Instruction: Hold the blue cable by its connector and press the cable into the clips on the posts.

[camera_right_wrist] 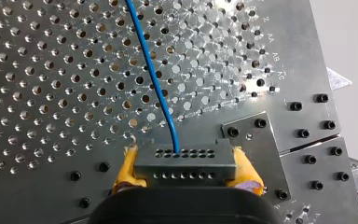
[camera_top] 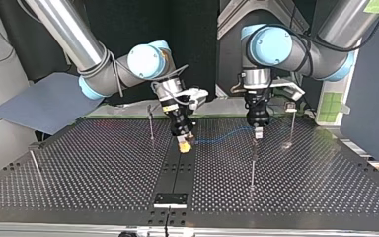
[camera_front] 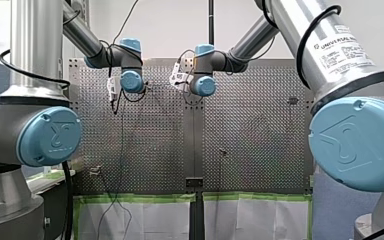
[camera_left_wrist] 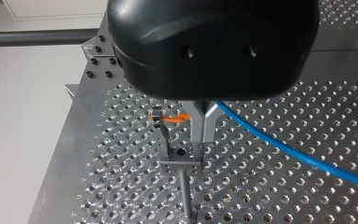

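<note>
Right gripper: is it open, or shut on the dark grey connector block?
Shut on it. My right gripper's yellow pads press both ends of the dark grey connector block, from which the thin blue cable leaves.

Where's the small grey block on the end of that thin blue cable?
In the right wrist view the grey connector block sits clamped between my right gripper's yellow pads, above the perforated metal table near its bolted centre plates.

The perforated table (camera_right_wrist: 37, 154) and post (camera_left_wrist: 185, 191) are bare, dull-sheened metal. The blue cable (camera_right_wrist: 155, 84) has a smooth plastic-looking sheath, its connector (camera_right_wrist: 185, 164) a matt grey body. The right gripper (camera_right_wrist: 185, 175) carries yellow rubbery-looking pads (camera_right_wrist: 129, 170); the left gripper (camera_left_wrist: 203, 140), a smooth black casing and bare metal fingers (camera_left_wrist: 197, 128).
</note>
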